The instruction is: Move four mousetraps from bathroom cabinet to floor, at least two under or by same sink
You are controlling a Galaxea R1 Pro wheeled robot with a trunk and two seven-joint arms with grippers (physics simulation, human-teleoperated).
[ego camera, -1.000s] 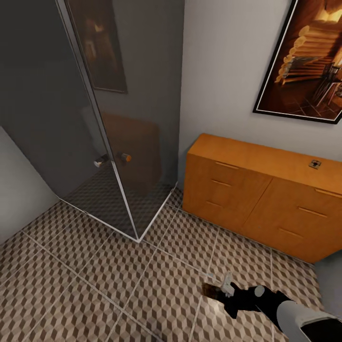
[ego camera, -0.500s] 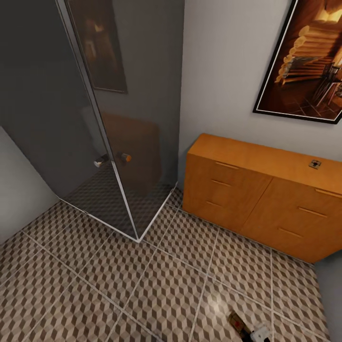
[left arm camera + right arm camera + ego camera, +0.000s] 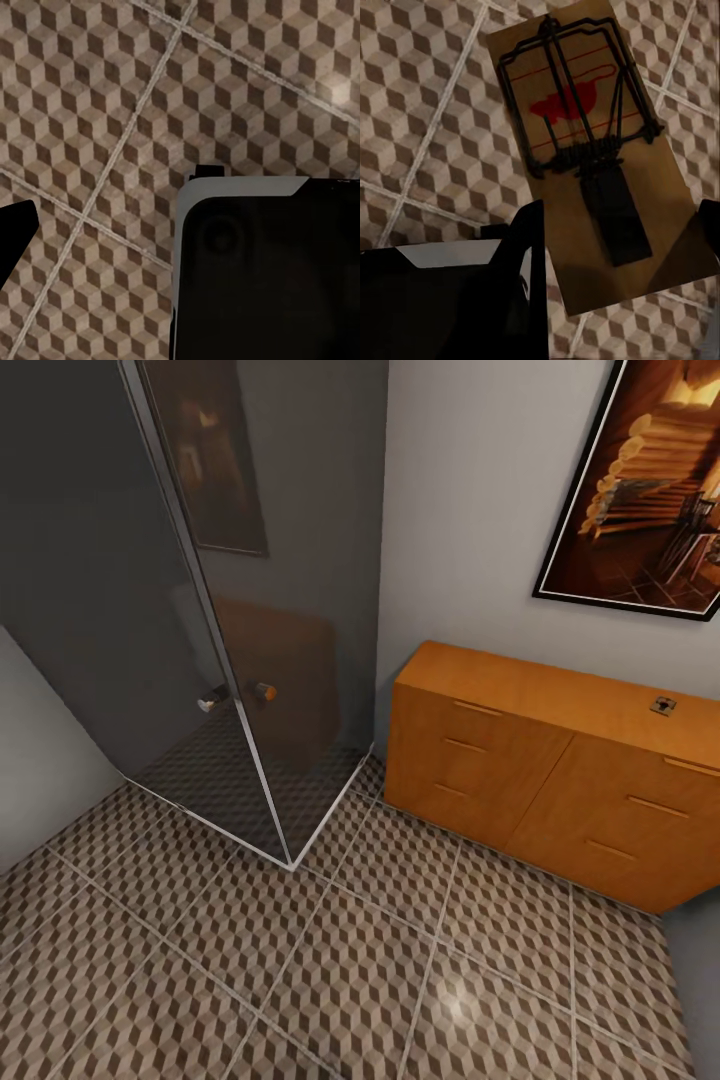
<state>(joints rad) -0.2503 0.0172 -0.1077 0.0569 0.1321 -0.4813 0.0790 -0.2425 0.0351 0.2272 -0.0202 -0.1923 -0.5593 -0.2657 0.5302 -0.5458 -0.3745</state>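
One trap (image 3: pixel 592 161) sits between right gripper (image 3: pixel 619 232) fingers (image 3: pixel 526 247), clamped over tiled floor (image 3: pixel 427 97). Second trap (image 3: pixel 663 706) rests on cabinet (image 3: pixel 540 760) top. Left gripper finger state: cannot tell.

**Legible markings: none readable as text**

No letters, numbers or brand names can be read. The mousetrap (image 3: pixel 585 150) in the right wrist view carries a red printed mark, possibly a mouse silhouette, crossed by thin red lines on its wooden board. A small dark object (image 3: pixel 663 706) on top of the cabinet (image 3: pixel 560 780) in the head view is too small to read.
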